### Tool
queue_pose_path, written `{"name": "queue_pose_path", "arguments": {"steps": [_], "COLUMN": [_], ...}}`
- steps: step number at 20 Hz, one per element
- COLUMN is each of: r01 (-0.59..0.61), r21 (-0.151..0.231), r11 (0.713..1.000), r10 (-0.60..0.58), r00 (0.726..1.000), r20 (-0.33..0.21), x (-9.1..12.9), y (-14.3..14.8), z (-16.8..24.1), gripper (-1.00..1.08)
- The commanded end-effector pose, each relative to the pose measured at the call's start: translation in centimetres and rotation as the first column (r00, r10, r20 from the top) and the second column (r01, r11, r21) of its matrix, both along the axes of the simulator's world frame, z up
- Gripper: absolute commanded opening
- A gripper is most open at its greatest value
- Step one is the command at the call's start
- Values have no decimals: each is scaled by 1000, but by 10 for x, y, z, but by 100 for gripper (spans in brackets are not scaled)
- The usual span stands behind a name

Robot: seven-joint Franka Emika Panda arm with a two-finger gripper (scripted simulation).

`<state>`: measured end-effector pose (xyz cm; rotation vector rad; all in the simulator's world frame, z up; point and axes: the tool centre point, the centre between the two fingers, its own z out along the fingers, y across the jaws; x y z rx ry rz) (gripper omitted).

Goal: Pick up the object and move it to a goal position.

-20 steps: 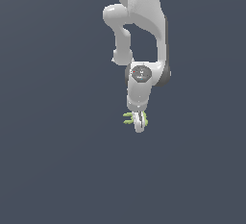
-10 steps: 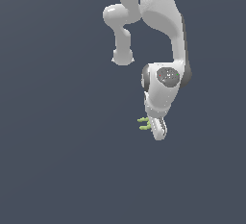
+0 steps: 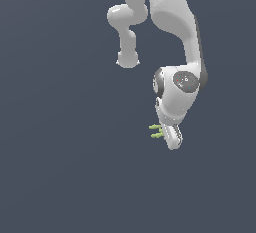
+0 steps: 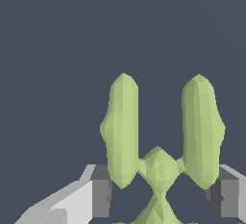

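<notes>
Shifted toward the exterior view's right: gripper (image 3: 170,138) clamping pronged yellow-green object (image 3: 156,131) between its fingers; carry steadily, unloosened.

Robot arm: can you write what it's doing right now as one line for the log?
phase: carrying | gripper: jaws shut on yellow-green object | prongs: stick out toward exterior view's left | goal: not visible
</notes>
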<state>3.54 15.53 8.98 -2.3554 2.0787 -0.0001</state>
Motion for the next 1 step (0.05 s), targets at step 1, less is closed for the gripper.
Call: {"name": "queue_pose_path", "arguments": {"steps": [1], "r01": [1], "r21": [0], "r11": [1000], "r10": [-1], "r00": [1000], "r20": [0], "x": [1], "y": [1], "z": [0], "gripper": [-100]}}
